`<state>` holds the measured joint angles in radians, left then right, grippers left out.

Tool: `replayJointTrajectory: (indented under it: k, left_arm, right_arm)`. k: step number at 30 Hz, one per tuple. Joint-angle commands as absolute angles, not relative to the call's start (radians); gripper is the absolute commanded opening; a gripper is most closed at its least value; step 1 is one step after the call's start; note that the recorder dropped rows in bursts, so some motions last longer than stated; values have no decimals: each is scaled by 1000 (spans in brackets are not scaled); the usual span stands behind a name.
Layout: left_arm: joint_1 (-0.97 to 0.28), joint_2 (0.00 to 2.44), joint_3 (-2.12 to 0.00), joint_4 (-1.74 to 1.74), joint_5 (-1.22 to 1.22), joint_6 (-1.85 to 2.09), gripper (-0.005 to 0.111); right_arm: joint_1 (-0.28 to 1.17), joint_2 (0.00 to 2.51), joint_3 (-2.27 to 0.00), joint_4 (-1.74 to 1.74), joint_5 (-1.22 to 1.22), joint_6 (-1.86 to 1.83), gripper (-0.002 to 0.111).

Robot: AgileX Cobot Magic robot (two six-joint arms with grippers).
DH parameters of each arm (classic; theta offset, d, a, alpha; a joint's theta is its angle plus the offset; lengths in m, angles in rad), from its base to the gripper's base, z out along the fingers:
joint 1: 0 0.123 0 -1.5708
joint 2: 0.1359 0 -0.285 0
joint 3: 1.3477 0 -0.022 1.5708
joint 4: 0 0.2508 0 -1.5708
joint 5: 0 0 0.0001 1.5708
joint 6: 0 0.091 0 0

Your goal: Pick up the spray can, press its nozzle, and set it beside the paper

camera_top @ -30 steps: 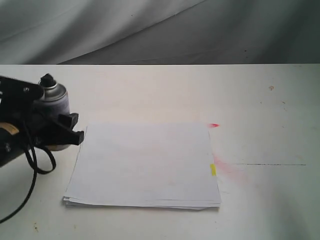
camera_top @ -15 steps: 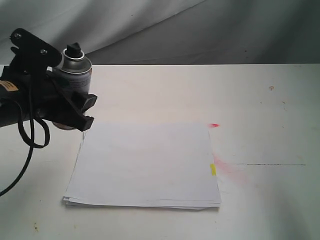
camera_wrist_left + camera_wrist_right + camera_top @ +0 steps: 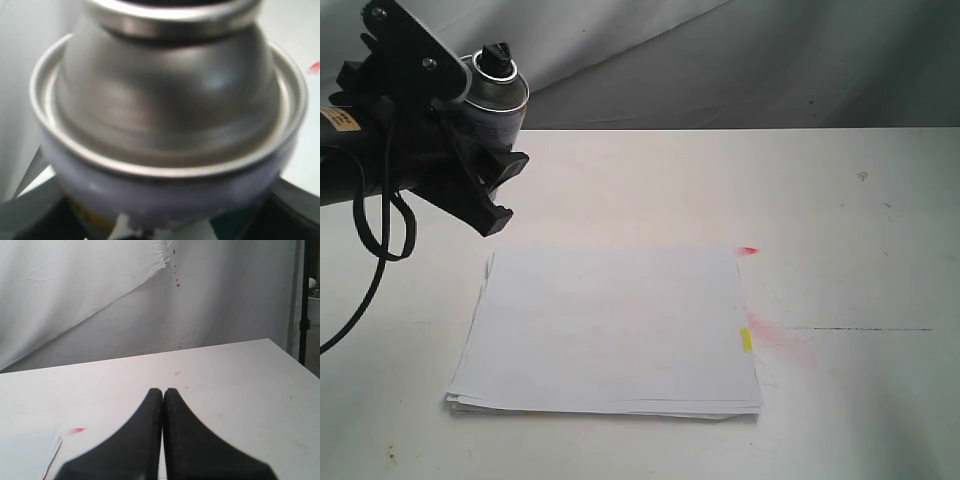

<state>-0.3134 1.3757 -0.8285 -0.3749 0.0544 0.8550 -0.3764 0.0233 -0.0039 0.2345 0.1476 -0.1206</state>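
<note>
The spray can [image 3: 492, 102] hangs above the table at the far left, tilted, its black nozzle [image 3: 497, 58] on top of the silver shoulder. My left gripper [image 3: 490, 185] is shut on the can's body. In the left wrist view the can [image 3: 165, 125] fills the frame, silver dome up close, its label partly hidden below. The paper [image 3: 610, 328], a thin white stack, lies flat in the middle of the table, below and right of the can. My right gripper [image 3: 163, 392] is shut on nothing, high over the table; a corner of the paper [image 3: 25, 452] shows beside it.
A red spray stain [image 3: 748, 250] marks the table at the paper's far right corner, with fainter pink [image 3: 780, 338] and a yellow tab [image 3: 746, 340] along its right edge. A thin dark line [image 3: 860, 329] runs right of the stack. Grey cloth hangs behind the table.
My left gripper has lifted the spray can further up and to the right, over the last second. The paper has not moved.
</note>
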Motion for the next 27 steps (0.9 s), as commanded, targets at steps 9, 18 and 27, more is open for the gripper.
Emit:
replayJointTrajectory:
  k: [9,18,27]
  left_arm:
    - [-320,1364,-867,242,92,380,0]
    - [-464,1475,-867,714,205,-36,0]
    - [-623,1670,-867,1422,574,-766,0]
  right_arm:
    - [-382,18,0,239,143,-123,0]
    - [-382,18,0,239,143,-123,0]
    - [-382,18,0,239,143,-123,0]
